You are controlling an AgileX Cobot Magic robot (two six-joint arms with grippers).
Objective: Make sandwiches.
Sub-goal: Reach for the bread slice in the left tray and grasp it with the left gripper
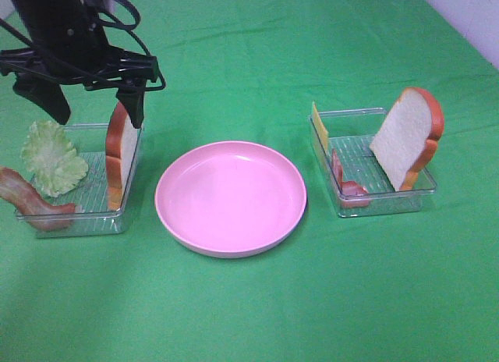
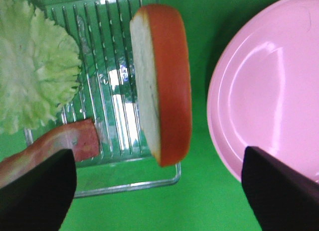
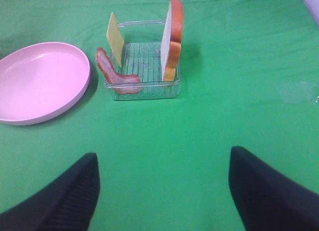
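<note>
The sandwich parts lie apart in two clear trays. In the left tray (image 1: pixel 86 220) a bread slice (image 1: pixel 118 151) stands on edge, next to a lettuce leaf (image 1: pixel 53 157) and a bacon strip (image 1: pixel 31 198). My left gripper (image 1: pixel 92 103) hangs open just above that bread, one finger on either side. The left wrist view shows the bread (image 2: pixel 164 81) between the open fingers (image 2: pixel 35 191), the lettuce and bacon off to the left. The right tray (image 1: pixel 390 202) holds a second bread slice (image 1: pixel 407 137), cheese (image 1: pixel 318 128) and bacon (image 1: pixel 347 179). My right gripper (image 3: pixel 164 196) is open and empty, well short of that tray (image 3: pixel 144 89).
A pink round plate (image 1: pixel 230 196) sits between the trays on the green cloth; it also shows in the left wrist view (image 2: pixel 269 91) and the right wrist view (image 3: pixel 40 81). The right arm does not show in the high view.
</note>
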